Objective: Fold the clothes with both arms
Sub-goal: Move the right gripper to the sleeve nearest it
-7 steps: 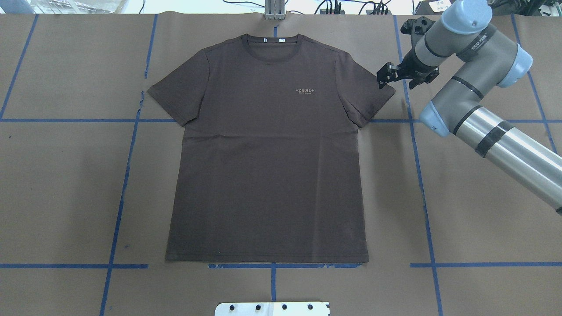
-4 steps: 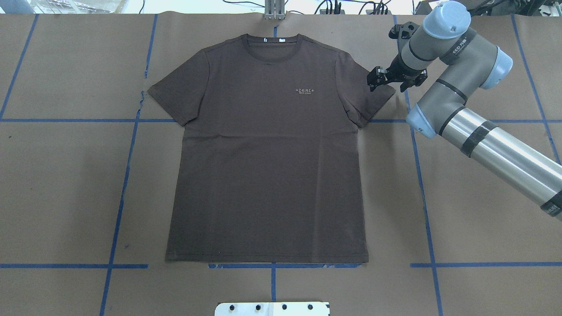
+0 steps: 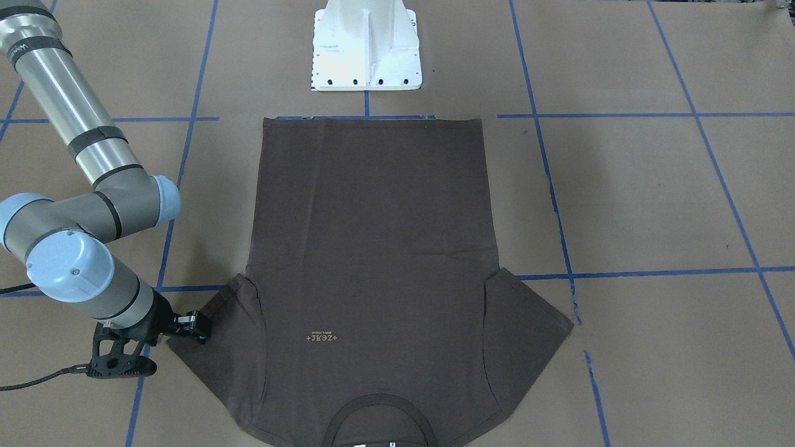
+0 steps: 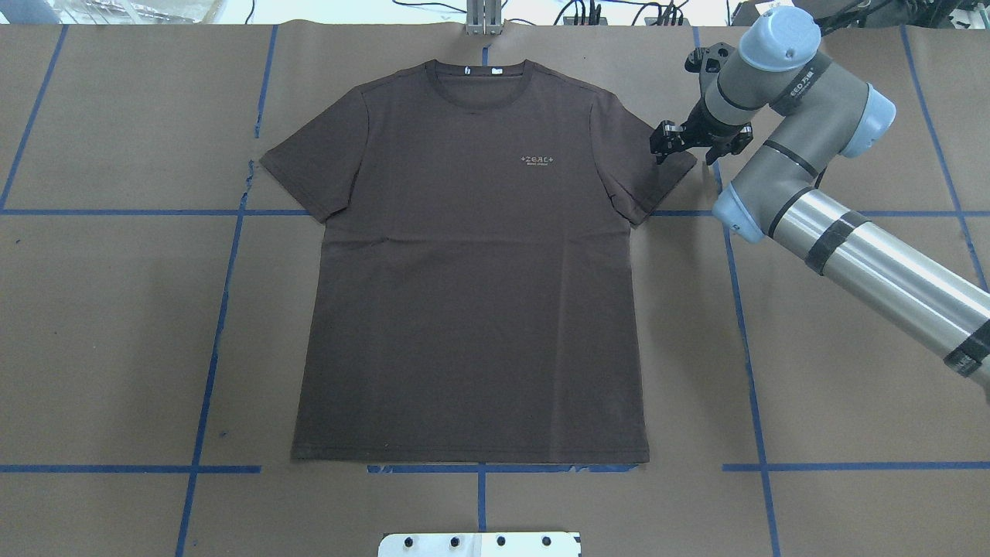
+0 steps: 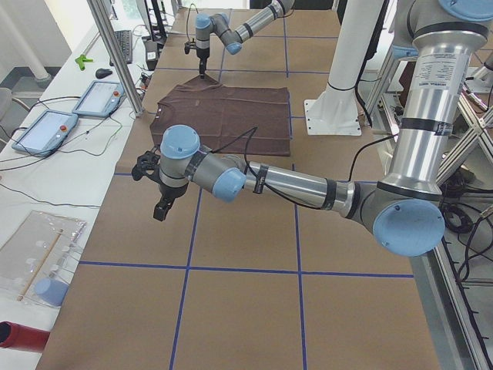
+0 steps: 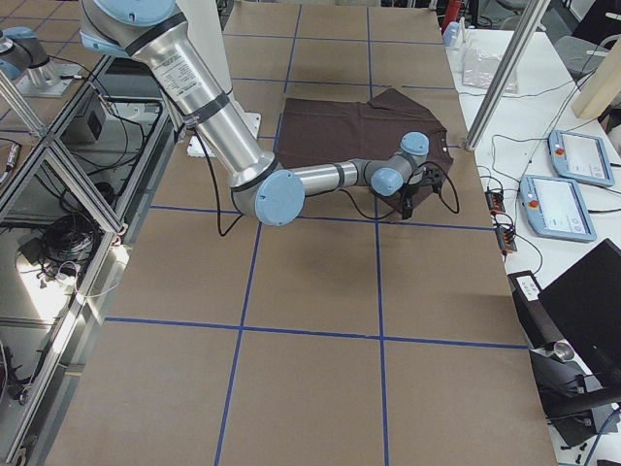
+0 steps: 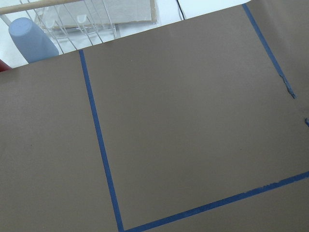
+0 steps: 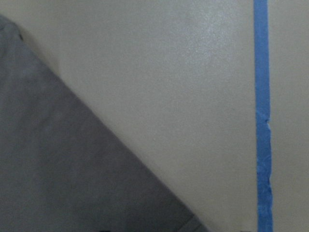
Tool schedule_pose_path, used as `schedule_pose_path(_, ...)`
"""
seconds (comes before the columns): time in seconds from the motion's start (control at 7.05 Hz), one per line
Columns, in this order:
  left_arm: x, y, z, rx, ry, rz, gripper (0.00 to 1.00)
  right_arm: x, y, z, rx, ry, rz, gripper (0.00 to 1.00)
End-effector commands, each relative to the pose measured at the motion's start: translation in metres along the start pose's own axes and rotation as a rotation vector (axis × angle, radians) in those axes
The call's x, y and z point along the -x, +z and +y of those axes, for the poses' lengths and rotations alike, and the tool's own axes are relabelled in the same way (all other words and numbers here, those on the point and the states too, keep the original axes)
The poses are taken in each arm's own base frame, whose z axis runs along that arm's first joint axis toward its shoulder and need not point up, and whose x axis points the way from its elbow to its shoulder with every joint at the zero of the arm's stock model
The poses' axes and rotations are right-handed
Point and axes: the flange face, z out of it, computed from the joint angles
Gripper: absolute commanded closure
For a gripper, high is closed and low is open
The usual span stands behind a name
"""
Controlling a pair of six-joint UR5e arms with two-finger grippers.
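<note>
The dark brown T-shirt (image 4: 472,271) lies flat and face up on the brown table, collar at the far edge; it also shows in the front-facing view (image 3: 372,248). My right gripper (image 4: 663,147) hangs low over the outer corner of the sleeve on that side, jaws apart and holding nothing; the front-facing view (image 3: 196,329) shows it at the sleeve edge. The right wrist view shows the sleeve's edge (image 8: 72,169) close below. My left gripper (image 5: 160,210) shows only in the exterior left view, well off the shirt over bare table; I cannot tell whether it is open or shut.
The white pedestal base (image 3: 366,49) stands at the shirt's hem side. Blue tape lines (image 4: 742,309) grid the table. Tablets (image 5: 100,96) lie past the table's far edge. A blue cup (image 7: 31,41) and a clear tray sit past the far edge, toward the left.
My right gripper has come down over the sleeve's outer corner. The shirt has not moved.
</note>
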Motion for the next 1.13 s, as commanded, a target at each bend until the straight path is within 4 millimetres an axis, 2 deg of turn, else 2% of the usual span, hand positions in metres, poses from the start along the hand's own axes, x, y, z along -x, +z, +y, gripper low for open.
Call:
schedule_pose_path(0.0,-0.001,0.0,-0.001,-0.001,0.001,0.0,0.0,0.0,0.001,0.0,-0.001,-0.003,0.003,0.58)
schedule_pose_path(0.14,-0.001,0.0,-0.001,-0.001,0.001,0.0,0.0,0.0,0.001,0.0,0.0,-0.024,0.002,0.9)
schedule_pose_path(0.28,-0.002,-0.001,-0.003,-0.005,0.004,0.001,0.0,0.0,0.0,-0.001,-0.001,-0.042,0.0,1.0)
schedule_pose_path(0.85,-0.004,-0.003,-0.008,-0.009,0.005,0.001,0.0,0.046,-0.033,-0.014,-0.044,-0.075,-0.055,1.0)
schedule_pose_path(0.99,-0.005,-0.005,-0.01,-0.012,0.006,0.001,0.0,0.076,-0.052,-0.023,-0.067,-0.096,-0.084,1.0)
